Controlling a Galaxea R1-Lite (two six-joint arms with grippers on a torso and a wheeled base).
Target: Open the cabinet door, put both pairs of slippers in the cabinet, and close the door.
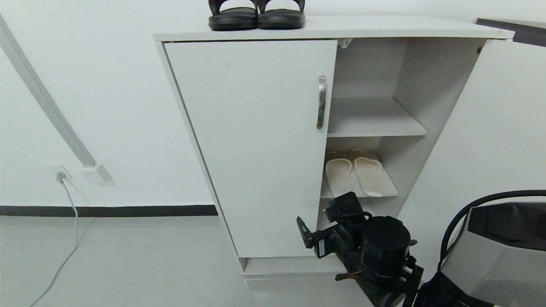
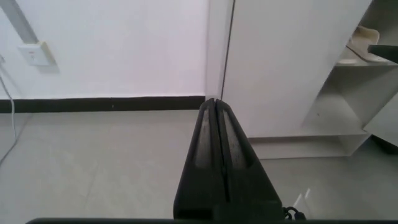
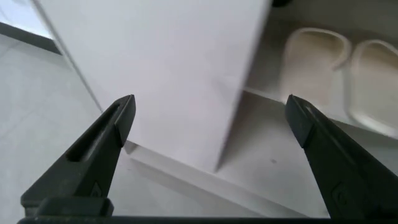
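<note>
A white cabinet [image 1: 332,30] stands against the wall; its left door [image 1: 251,145] is closed and its right door [image 1: 486,123] is swung open. A pair of black slippers [image 1: 256,17] sits on the cabinet top. A pair of white slippers [image 1: 354,172] lies on the middle shelf inside, seen also as white slippers [image 3: 317,53] and white slippers [image 2: 364,46]. My right gripper [image 1: 324,219] is open and empty, low in front of the closed door's free edge, near the bottom compartment. My left gripper [image 2: 214,102] is shut with nothing in it, low over the floor left of the cabinet.
The upper shelf [image 1: 375,123] and bottom compartment [image 2: 323,121] hold nothing. A metal handle [image 1: 321,102] runs down the closed door's edge. A wall socket with a cable [image 1: 59,175] and a slanted conduit [image 1: 42,94] are on the left wall. Grey tiled floor [image 1: 128,264] lies open to the left.
</note>
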